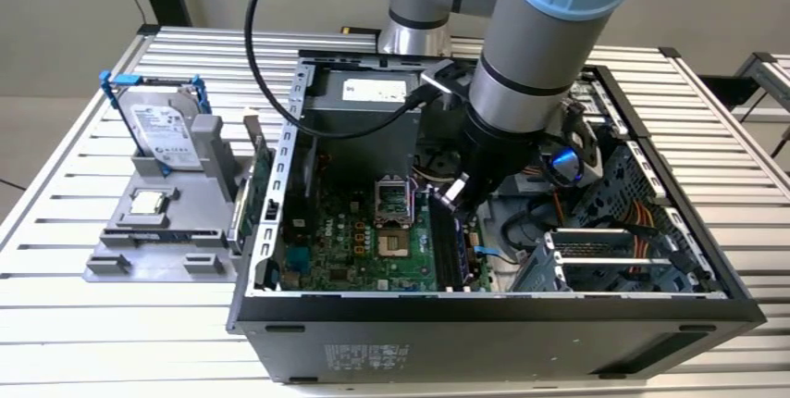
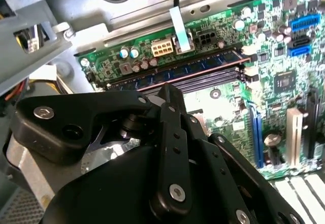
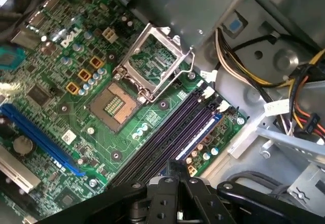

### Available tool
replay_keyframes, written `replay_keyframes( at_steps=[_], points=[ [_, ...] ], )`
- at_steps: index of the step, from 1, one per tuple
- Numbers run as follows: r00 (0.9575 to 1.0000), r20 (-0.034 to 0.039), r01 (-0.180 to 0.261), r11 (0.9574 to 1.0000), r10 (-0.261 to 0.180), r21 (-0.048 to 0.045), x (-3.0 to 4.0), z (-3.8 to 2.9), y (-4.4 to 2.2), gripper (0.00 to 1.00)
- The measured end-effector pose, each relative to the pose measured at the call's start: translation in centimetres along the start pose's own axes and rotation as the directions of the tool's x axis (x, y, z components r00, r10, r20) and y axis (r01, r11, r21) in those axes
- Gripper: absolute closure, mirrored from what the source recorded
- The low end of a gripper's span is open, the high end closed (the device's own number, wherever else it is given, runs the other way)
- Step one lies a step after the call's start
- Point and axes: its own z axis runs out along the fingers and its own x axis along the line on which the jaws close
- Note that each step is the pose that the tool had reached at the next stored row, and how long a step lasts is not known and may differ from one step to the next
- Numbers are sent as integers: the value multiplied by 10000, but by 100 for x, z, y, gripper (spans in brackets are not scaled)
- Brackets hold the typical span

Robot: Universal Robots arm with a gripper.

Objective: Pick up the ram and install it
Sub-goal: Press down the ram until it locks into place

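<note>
Gripper (image 3: 175, 165) of the single arm: in the first wrist view the two black fingers (image 3: 163, 193) come together at their tips, with no gap showing and nothing clamped between them. The tips hang just above the bank of long black memory slots (image 3: 167, 137), near one end of the bank.

The ram (image 2: 177, 71), a narrow blue-green stick with a row of dark chips, stands on its edge in the slot nearest the motherboard's (image 3: 61, 82) edge. Its long axis runs parallel to the other slots and to that board edge. In the exterior view this axis points from the far side of the case (image 1: 494, 310) towards its near wall. White latches (image 2: 246, 50) sit at one end of the slots. Whether the tips touch the ram cannot be told.

Edges and room: on one side of the slots lies the processor socket (image 3: 116, 104) with its metal frame (image 3: 152, 61) tilted up. On the other side a row of small capacitors (image 3: 203, 150) and a white connector (image 2: 161, 47) line the board edge, then bare case metal and a bundle of cables (image 3: 228, 46). In the exterior view the arm (image 1: 531, 74) comes down through the case's open top, between the power supply (image 1: 370, 93) and the drive cage (image 1: 617, 250).

Outside the case, at the exterior view's left, a hard drive (image 1: 161, 130) stands in a grey holder (image 1: 161, 231) on the slatted table (image 1: 74, 324).
</note>
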Motion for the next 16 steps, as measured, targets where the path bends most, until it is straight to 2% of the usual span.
replay_keyframes(
  at_steps=[4, 8, 13, 16],
  points=[
    [9979, -13, 643, 9979, -643, -5, 0, 0, 0, 100],
    [9919, -33, 1269, 9919, -1269, -14, -1, 0, -1, 100],
    [9789, -61, 2040, 9790, -2041, -27, -1, 0, -1, 100],
    [9681, -77, 2502, 9682, -2503, -36, -2, 0, -1, 100]
  ],
)
